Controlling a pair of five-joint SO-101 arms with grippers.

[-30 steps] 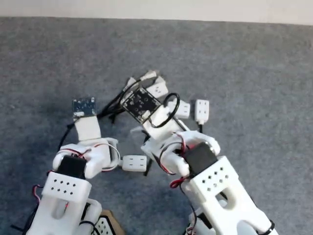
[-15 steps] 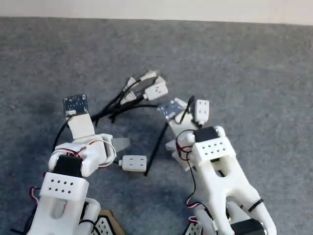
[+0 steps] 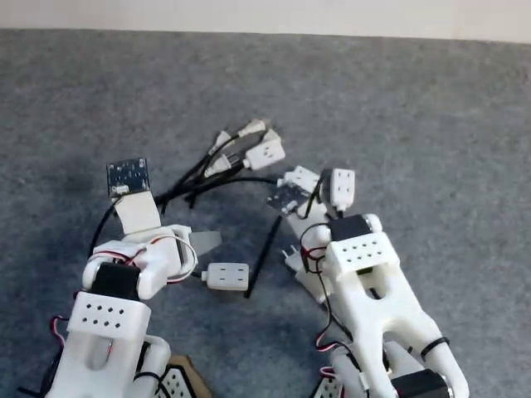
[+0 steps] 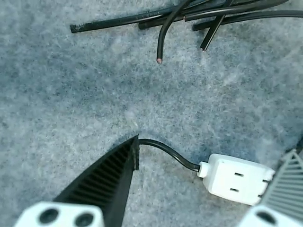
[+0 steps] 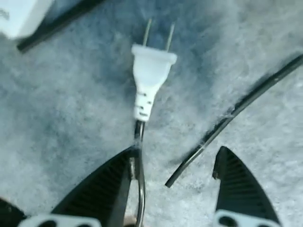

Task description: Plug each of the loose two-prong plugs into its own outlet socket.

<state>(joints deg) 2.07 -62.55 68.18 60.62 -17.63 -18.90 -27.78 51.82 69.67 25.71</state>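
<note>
A white two-prong plug (image 5: 151,71) lies flat on the carpet just ahead of my right gripper (image 5: 177,151), which is open. The plug's black cord runs back beside one finger (image 5: 106,187). From above, this plug (image 3: 290,255) sits at the left side of the right arm. My left gripper (image 4: 215,146) is open over the carpet. A white outlet socket (image 4: 236,178) on a short cord lies close to its grey finger (image 4: 286,187). That socket (image 3: 226,276) is right of the left arm. More sockets (image 3: 267,152) (image 3: 342,186) and plugs (image 3: 253,128) lie farther back.
Black cords (image 3: 195,184) fan out across the middle of the carpet. A loose cord end (image 4: 159,60) lies ahead of the left gripper. One straight cord (image 5: 236,113) passes beside the plug. The grey carpet (image 3: 431,108) is bare at the far right.
The right arm has pulled back from the cluster of cords toward its base and now points down at a plug. The left arm has turned slightly to the left.
</note>
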